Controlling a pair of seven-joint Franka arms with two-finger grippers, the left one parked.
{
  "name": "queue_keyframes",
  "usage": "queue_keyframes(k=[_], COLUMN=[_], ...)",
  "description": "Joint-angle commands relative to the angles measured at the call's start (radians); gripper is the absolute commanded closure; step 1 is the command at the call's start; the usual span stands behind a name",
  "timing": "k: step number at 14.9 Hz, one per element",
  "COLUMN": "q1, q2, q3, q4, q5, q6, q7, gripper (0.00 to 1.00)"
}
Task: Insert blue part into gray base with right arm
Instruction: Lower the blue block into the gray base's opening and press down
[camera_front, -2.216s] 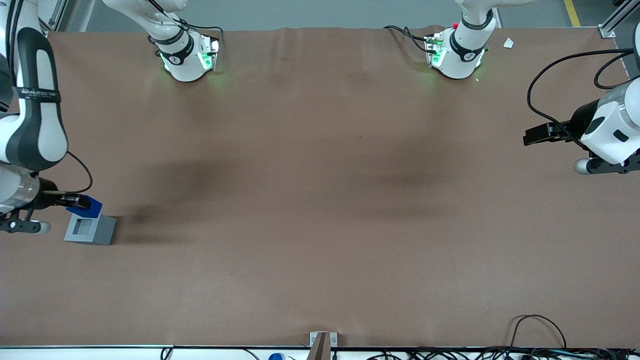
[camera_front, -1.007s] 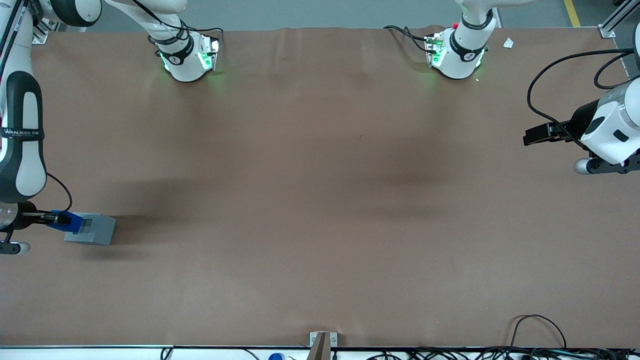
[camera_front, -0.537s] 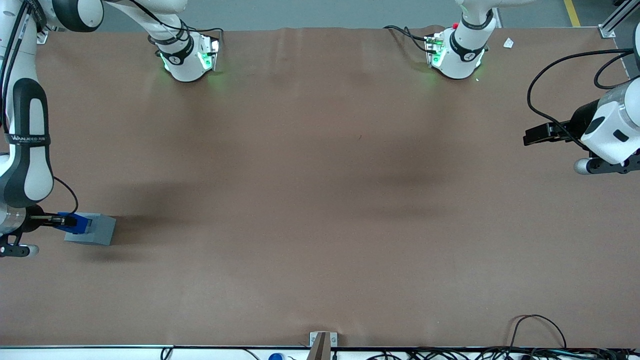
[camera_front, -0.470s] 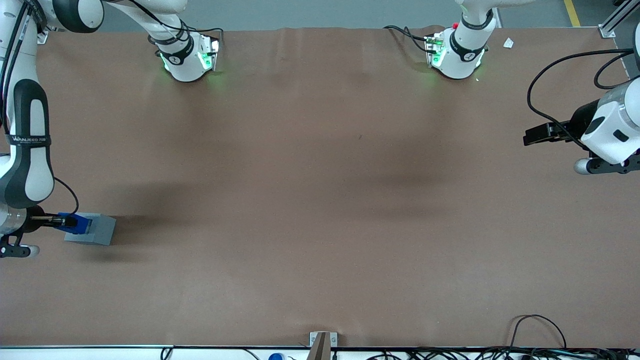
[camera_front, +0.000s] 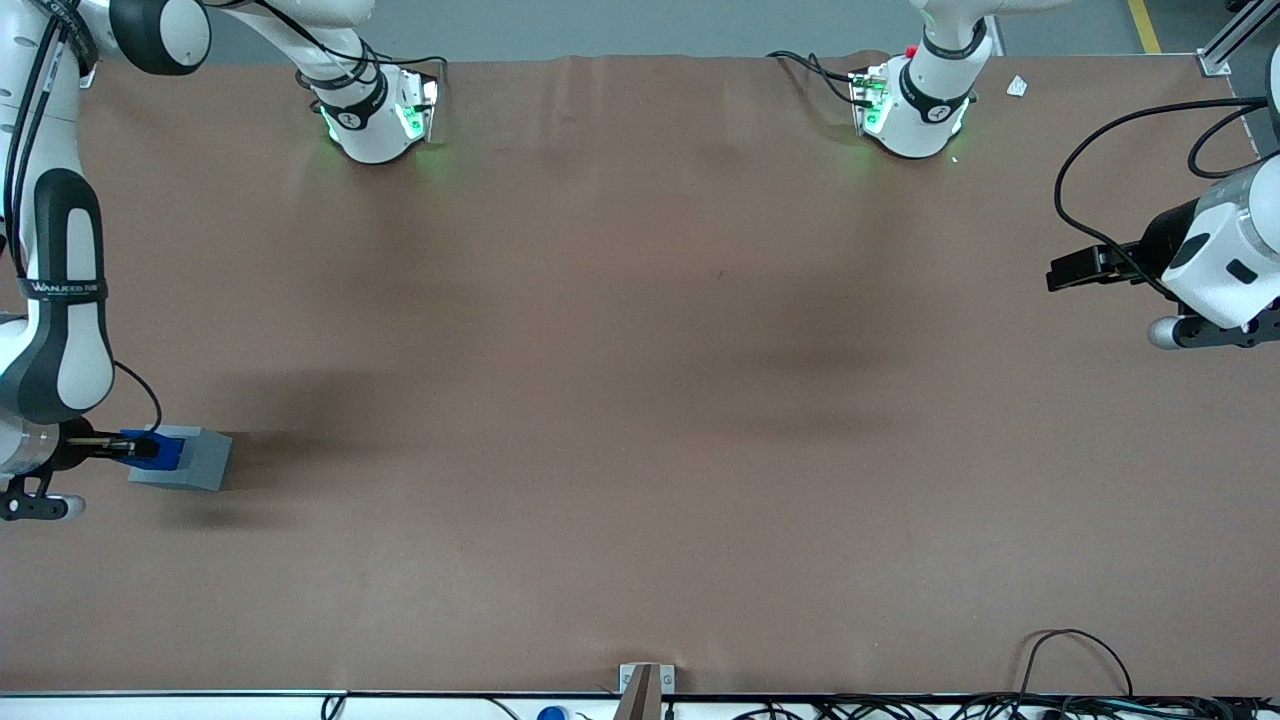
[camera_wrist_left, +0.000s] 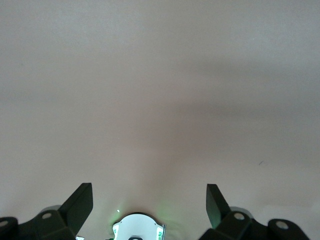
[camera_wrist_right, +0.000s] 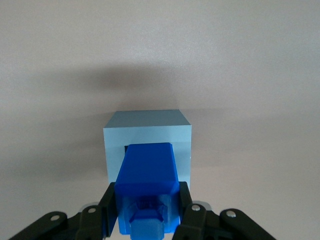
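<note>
Blue part (camera_wrist_right: 146, 190) is clamped in the gripper (camera_wrist_right: 145, 212), jaws closed against its two side faces, square stud pointing back toward the wrist. Its lower end sits at the square recess in the top of the gray base (camera_wrist_right: 148, 129), partly covering the opening; how deep it has gone in, cannot tell. Part looks roughly square to the base walls in the wrist view.

In the front view the gray base (camera_front: 196, 460) stands on the brown counter (camera_front: 640, 400) at the working arm's end. Blue part (camera_front: 155, 449) overlaps the base's top there, with the gripper (camera_front: 122, 447) right beside it and the right arm (camera_front: 60, 290) reaching down to it, white links with black sections.
</note>
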Motion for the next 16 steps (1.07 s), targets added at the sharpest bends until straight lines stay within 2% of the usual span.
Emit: queue_keyframes(k=[1,14,15,16], q1=[-0.006,-0.007,-0.007,-0.009], q2=[0.02,0.023,0.025,0.025], q3=[0.007,0.007,0.007,0.007], q4=[0.022,0.022,0.022,0.022], q5=[-0.001,0.008,0.006,0.005], q6=[-0.007,-0.065,-0.062,-0.059], q7=[-0.008,-0.002,-0.003,-0.008], gripper=[0.98,0.97,0.93,0.64])
